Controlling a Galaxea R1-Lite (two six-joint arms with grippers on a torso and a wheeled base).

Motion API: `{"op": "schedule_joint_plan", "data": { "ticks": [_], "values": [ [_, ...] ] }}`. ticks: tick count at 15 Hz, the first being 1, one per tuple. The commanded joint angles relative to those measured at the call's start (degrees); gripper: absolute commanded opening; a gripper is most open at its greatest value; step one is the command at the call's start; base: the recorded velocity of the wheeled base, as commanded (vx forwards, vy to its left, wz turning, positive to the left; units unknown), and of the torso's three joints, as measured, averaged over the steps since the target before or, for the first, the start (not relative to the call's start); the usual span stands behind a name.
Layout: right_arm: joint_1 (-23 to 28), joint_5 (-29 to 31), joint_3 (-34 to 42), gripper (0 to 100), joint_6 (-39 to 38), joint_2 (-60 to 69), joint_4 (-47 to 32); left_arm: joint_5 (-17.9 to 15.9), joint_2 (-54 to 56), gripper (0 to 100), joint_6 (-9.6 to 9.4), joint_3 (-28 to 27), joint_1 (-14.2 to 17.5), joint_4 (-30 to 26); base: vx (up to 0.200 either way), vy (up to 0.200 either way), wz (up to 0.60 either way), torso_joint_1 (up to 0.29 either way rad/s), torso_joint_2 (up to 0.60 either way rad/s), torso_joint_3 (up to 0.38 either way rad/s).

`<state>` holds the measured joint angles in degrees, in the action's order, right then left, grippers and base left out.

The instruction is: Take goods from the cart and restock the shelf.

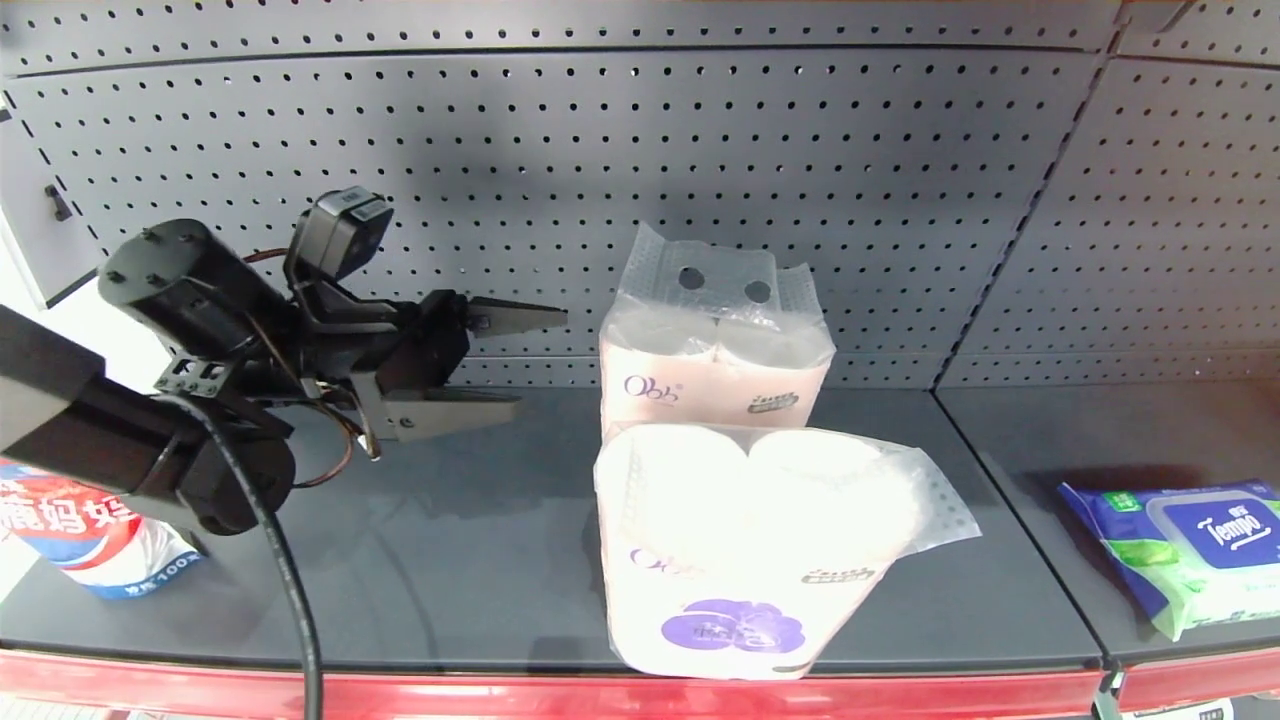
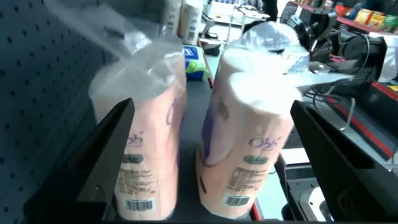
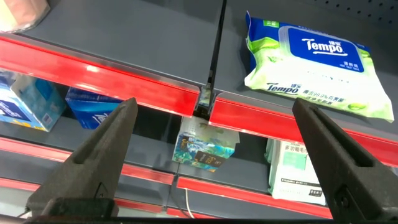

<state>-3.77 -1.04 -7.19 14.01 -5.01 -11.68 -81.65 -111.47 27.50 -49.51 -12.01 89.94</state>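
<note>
- Two pink paper-roll packs with purple print stand mid-shelf: the far pack and the near pack.
- One blue-green wipes pack lies to the right.
- The left end effector is spread wide and empty, left of the far pack.
- The right end effector is also spread wide.

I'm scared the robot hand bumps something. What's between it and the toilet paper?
Nothing. In the head view, only bare shelf lies between the open left gripper and the rear toilet paper pack.
</note>
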Motion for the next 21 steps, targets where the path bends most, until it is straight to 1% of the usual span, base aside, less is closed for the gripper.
{"op": "schedule_joint_plan", "data": {
  "ticks": [1, 5, 6, 7, 8, 9, 10, 12, 13, 14, 15, 19, 20, 21],
  "values": [
    [0.0, 0.0, 0.1, 100, -0.2, 0.0, 0.2, 0.1, 3.5, 100, 0.10, 0.7, 1.7, 0.1, 0.000, 0.000, 0.00, 0.000, 0.00, 0.000],
    [0.0, 0.0, 0.2, 100, -1.4, 0.0, 0.3, 0.5, 4.8, 100, 0.18, -0.4, 2.0, 0.1, 0.000, 0.000, 0.00, 0.000, 0.00, 0.000],
    [0.0, 0.0, 0.2, 100, -1.4, 0.0, 0.3, 1.5, 5.7, 100, 0.36, 1.7, 1.8, 0.1, 0.000, 0.000, 0.00, 0.000, 0.00, 0.000],
    [0.0, -0.1, 0.2, 100, -1.2, 0.0, 0.3, 1.7, 6.9, 100, 2.21, 4.3, 1.8, 0.1, 0.000, 0.000, 0.00, 0.000, 0.00, 0.000],
    [0.0, -0.1, 0.1, 100, -1.1, 0.0, 0.3, 1.8, 7.4, 100, 3.17, 5.1, 1.8, 0.1, 0.000, 0.000, 0.00, 0.000, 0.00, 0.000],
    [0.0, -0.1, 0.1, 100, -0.7, -0.1, 0.2, 2.7, 9.1, 100, 6.16, 7.1, 1.7, 0.1, 0.000, 0.000, 0.00, 0.000, 0.00, 0.000],
    [0.0, -0.1, 0.1, 100, 0.1, -0.1, 0.2, 3.5, 10.0, 100, 8.27, 7.7, 1.7, 0.1, 0.000, 0.000, 0.00, 0.000, 0.00, 0.000],
    [0.0, -0.1, 0.1, 100, 2.1, -0.1, 0.3, 5.0, 10.4, 100, 9.59, 7.8, 1.7, 0.1, 0.000, 0.000, 0.00, 0.000, 0.00, 0.000],
    [0.0, -0.1, 0.0, 100, 2.8, 0.0, 0.3, 6.1, 11.0, 100, 12.75, 8.5, 1.5, 0.1, 0.000, 0.000, 0.00, 0.000, 0.00, 0.000],
    [0.0, -0.1, 0.0, 100, 3.2, 0.0, 0.3, 6.5, 11.9, 100, 14.69, 8.9, 1.5, 0.1, 0.000, 0.000, 0.00, 0.000, 0.00, 0.000],
    [0.0, 0.0, 0.0, 100, 3.4, -0.1, 0.3, 6.5, 12.9, 100, 15.56, 9.8, 1.5, 0.1, 0.000, 0.000, 0.00, 0.000, 0.00, 0.000],
    [0.0, 0.0, 0.1, 100, 3.3, -0.1, 0.3, 6.8, 15.5, 100, 16.18, 15.5, 1.2, -0.7, 0.000, 0.000, 0.00, 0.000, 0.00, 0.000],
    [0.0, 0.0, 0.0, 100, 3.2, 0.0, 0.3, 8.5, 16.8, 100, 17.59, 17.2, 0.2, -1.3, 0.000, 0.000, 0.00, 0.000, 0.00, 0.000],
    [0.0, 0.0, 0.0, 100, 3.1, 0.0, 0.3, 12.0, 18.0, 100, 21.01, 17.3, -1.5, -2.5, 0.000, 0.000, 0.00, 0.000, 0.00, 0.000]
  ]
}}
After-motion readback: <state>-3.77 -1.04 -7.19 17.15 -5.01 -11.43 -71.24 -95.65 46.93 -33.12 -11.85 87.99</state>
